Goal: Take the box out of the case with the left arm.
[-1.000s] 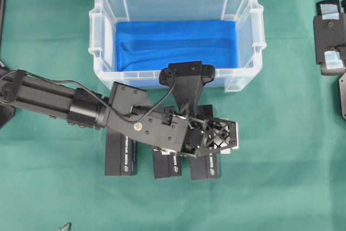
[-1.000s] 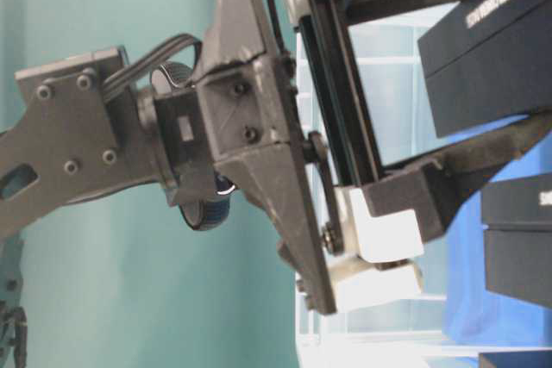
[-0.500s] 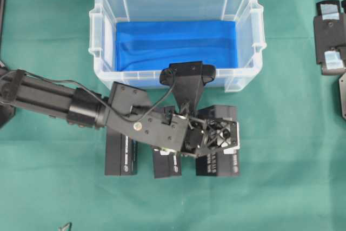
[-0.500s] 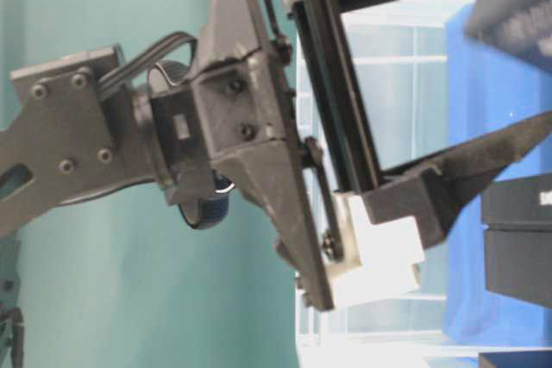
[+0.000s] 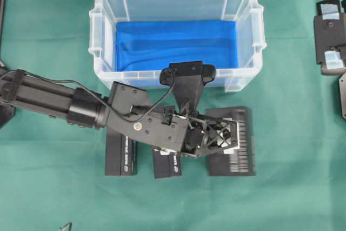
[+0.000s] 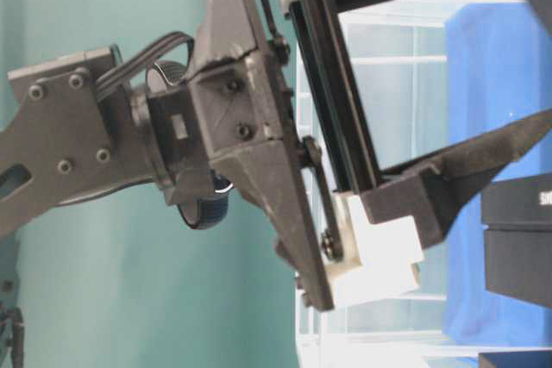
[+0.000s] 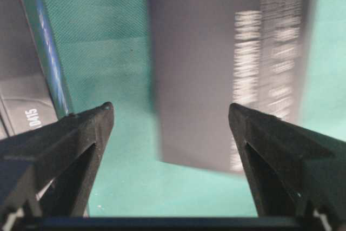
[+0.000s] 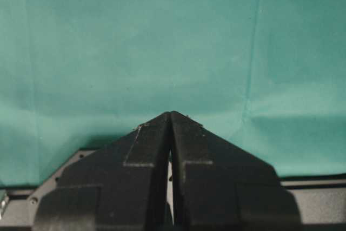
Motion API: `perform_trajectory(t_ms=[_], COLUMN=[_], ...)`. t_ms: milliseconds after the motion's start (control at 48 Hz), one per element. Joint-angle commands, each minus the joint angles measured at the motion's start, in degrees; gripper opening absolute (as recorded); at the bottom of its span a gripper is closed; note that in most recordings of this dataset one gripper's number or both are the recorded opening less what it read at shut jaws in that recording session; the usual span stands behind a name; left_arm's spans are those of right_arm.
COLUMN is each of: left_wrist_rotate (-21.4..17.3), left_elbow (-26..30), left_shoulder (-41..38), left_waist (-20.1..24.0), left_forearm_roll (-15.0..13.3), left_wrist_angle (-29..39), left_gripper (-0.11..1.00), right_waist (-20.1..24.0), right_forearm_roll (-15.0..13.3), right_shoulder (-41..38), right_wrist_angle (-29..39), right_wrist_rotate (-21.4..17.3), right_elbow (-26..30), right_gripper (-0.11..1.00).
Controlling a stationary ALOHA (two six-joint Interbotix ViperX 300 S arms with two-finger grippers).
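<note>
Jaws of the left gripper (image 7: 170, 120) spread wide, gripping nothing, hanging above the green cloth (image 5: 292, 187) just on the near side of the case (image 5: 97, 36). Directly beneath and slightly right: the box (image 5: 238, 158), black, flat on its broad face with white print showing, blurred in the wrist view, so probably only just settling. Outside the case, then, on the cloth, close to its near wall. Two more black boxes (image 5: 120, 158) lying to the left, partly under the arm. Case itself holding only the blue lining (image 5: 173, 41). Release seemingly done; good practice now: lift straight up, fingers (image 7: 65, 133) kept apart, no sideways sweep that could nudge the box or the neighbours. Clearing the case rim before swinging away also wise. Right gripper (image 8: 171, 120) far off to the right, pinched together, idle.
</note>
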State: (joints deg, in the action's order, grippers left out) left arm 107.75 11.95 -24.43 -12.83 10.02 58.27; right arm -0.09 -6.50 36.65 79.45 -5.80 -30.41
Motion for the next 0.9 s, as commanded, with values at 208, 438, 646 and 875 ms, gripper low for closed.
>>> perform_trajectory(t_ms=[208,438,646,875], left_wrist_rotate=[-0.18,-1.05,-2.20,-2.99], left_elbow=[2.64,3.96,8.00,12.57], left_shoulder=[5.10,7.91,9.84,12.13], left_waist=[0.79,1.93,2.11,2.11], left_forearm_roll=[-0.09,0.00,0.44,1.41], left_wrist_angle=[0.35,1.76,7.73,15.64], left_gripper=[0.81,0.79,0.78,0.77], right_waist=[-0.09,-0.09,-0.09,-0.09], right_forearm_roll=[0.09,0.09,0.18,0.09], right_shoulder=[0.18,0.26,0.26,0.26], right_wrist_angle=[0.00,0.00,0.09,0.09], right_wrist_rotate=[-0.09,-0.09,-0.09,-0.09], right_elbow=[0.62,0.62,0.62,0.53], right_gripper=[0.00,0.00,0.00,0.00])
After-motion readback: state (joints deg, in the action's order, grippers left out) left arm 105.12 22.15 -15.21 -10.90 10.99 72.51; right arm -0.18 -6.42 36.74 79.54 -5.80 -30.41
